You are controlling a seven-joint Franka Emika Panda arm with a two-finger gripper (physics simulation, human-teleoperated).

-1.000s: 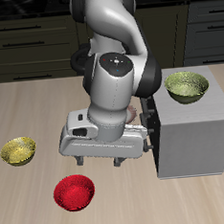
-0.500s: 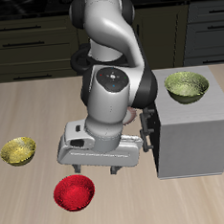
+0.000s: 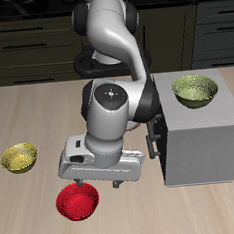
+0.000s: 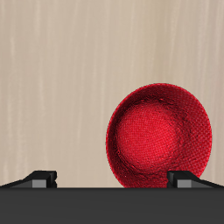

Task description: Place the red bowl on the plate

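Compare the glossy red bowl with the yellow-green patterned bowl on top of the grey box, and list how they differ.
Colour: the glossy red bowl is plain bright red; the yellow-green patterned bowl on the grey box has a mottled pattern.
Support: the red bowl sits on the wooden table; the yellow-green bowl stands raised on the box top.
Gripper: the gripper hangs right above the red bowl, well away from the yellow-green bowl.
Both are small, round and upright.

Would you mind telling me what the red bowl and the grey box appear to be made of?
The red bowl looks like glazed ceramic or hard plastic: glossy bright red, with a finely pebbled inside; the render leaves it open. The grey box looks like painted metal or plastic: flat, matte, grey faces with sharp edges and a faint grain.
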